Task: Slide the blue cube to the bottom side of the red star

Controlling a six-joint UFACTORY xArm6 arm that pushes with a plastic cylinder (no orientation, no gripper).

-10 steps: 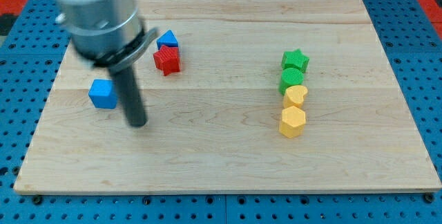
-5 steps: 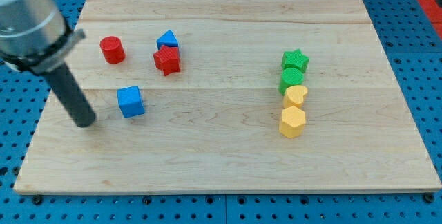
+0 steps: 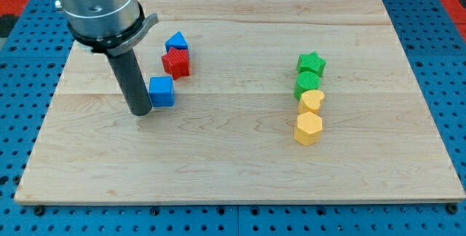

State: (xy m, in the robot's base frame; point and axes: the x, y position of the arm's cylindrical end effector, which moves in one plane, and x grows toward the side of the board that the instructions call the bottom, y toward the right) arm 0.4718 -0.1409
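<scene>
The blue cube (image 3: pixel 162 91) lies on the wooden board (image 3: pixel 240 156), just below and slightly to the left of the red star (image 3: pixel 176 63). A small gap separates them. My tip (image 3: pixel 140 111) stands at the cube's left side, touching or nearly touching it. The arm's grey body (image 3: pixel 95 6) rises toward the view's top left.
A blue triangular block (image 3: pixel 176 42) sits right above the red star. On the view's right stand a green star (image 3: pixel 312 63), a green block (image 3: pixel 308 83), a yellow heart (image 3: pixel 312 101) and a yellow hexagon (image 3: pixel 308 128) in a column. The arm hides the board's top left.
The blue cube has slid right and up toward the red star. My tip went left around it, then came back to its left side. The arm now hides the red cylinder.
</scene>
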